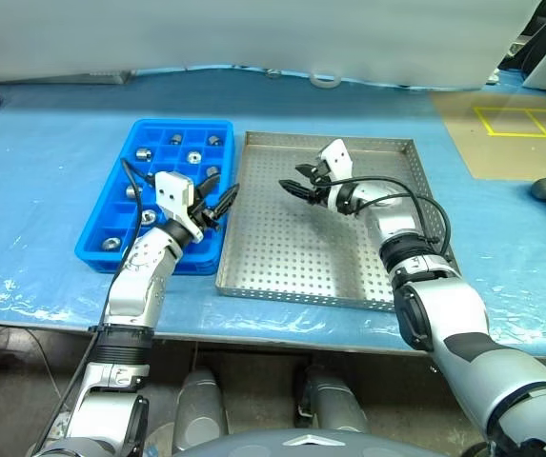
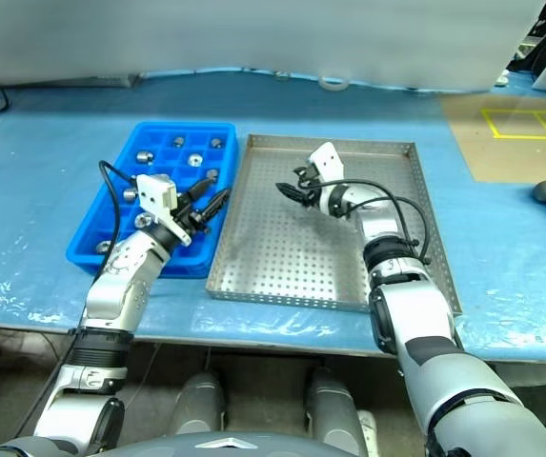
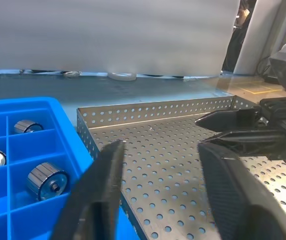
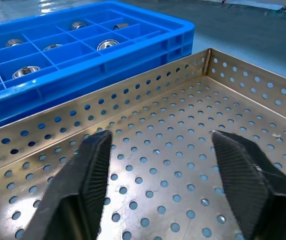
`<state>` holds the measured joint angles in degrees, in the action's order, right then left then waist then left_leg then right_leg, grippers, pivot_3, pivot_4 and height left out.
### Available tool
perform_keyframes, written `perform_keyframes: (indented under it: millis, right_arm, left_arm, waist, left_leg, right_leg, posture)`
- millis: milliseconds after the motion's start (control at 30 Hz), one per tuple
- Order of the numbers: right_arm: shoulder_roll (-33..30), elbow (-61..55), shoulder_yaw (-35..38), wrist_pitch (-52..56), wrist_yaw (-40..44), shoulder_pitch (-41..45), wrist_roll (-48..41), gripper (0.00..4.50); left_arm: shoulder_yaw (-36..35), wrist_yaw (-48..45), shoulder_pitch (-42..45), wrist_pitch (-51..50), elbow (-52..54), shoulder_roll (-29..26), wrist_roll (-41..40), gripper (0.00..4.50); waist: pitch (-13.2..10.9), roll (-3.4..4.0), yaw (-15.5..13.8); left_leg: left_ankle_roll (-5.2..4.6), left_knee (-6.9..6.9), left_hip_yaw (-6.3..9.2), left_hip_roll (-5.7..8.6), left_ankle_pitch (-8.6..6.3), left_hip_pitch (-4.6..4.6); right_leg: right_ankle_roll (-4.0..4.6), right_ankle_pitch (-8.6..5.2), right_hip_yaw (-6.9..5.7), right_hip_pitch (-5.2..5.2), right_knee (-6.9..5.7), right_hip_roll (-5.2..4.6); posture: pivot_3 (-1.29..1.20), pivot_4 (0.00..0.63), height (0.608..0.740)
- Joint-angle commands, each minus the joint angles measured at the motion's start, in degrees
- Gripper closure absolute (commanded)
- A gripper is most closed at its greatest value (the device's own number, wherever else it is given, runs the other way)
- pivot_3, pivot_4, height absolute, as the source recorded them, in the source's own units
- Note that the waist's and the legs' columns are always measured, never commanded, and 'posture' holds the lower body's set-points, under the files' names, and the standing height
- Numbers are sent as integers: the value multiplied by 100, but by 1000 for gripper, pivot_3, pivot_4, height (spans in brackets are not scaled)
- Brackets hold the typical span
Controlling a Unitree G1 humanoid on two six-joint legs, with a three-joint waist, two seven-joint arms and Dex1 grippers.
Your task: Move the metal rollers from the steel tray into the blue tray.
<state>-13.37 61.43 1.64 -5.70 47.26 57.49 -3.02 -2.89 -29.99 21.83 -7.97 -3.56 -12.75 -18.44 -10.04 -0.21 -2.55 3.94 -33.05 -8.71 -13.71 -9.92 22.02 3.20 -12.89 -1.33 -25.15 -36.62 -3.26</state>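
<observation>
The steel tray (image 1: 322, 257) looks bare: no roller shows on the visible parts of its perforated floor in either head view or in the 2 wrist views. The metal rollers (image 1: 145, 153) that can be seen all sit in the blue tray (image 1: 120, 255), 1 to a compartment, some upright on an end face and some lying on their side.

The right gripper (image 1: 301, 186) hangs over the far part of the steel tray, its fingers (image 4: 85, 170) well apart with nothing between them, pointing across the tray toward the blue tray. The left gripper (image 1: 223, 202) sits over the seam where the 2 trays meet, its fingers (image 3: 100, 185) also apart and empty, pointing over the steel tray toward the right gripper.

So the relation that counts is this: every visible roller lies to the robot's left of both pairs of fingers, already inside the blue tray, nearer the left arm. Judging from that, nothing is left in the steel tray for either arm to reach for, and the transfer appears finished, though the arms hide a little of the steel floor.
</observation>
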Motion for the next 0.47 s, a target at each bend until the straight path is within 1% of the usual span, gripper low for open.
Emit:
perform_keyframes:
  millis: [33,67,100,200,467]
  right_arm:
    - [-6,-161,88,-51,39,137,-127,128]
    - [-4,-158,89,-56,27,140,-124,0]
    - [2,-154,87,-63,-1,144,-115,0]
    - [1,-123,95,-69,-143,168,-87,0]
    - [25,-186,68,-92,-152,9,-98,0]
  left_arm:
    - [-55,-78,51,39,359,-28,-135,649]
    - [-55,-82,47,37,365,-33,-147,328]
    - [-62,-82,46,38,360,-43,-148,23]
    - [-74,-67,72,37,297,-76,-104,23]
    - [-41,-125,80,-53,435,-168,-106,23]
  waist:
    - [0,0,-4]
    - [0,0,-4]
    - [0,0,-2]
    - [0,0,4]
    - [0,0,0]
  left_leg:
    - [0,0,0,0,0,0]
    - [0,0,0,0,0,0]
    - [0,0,0,0,0,0]
    - [0,0,0,0,0,0]
    - [0,0,0,0,0,0]
  right_leg:
    - [0,0,0,0,0,0]
    - [0,0,0,0,0,0]
    - [0,0,0,0,0,0]
    - [0,0,0,0,0,0]
    - [0,0,0,0,1,0]
  posture:
    - [-36,150,740]
    - [-38,150,740]
    - [-44,150,740]
    - [-46,150,740]
    - [-27,150,740]
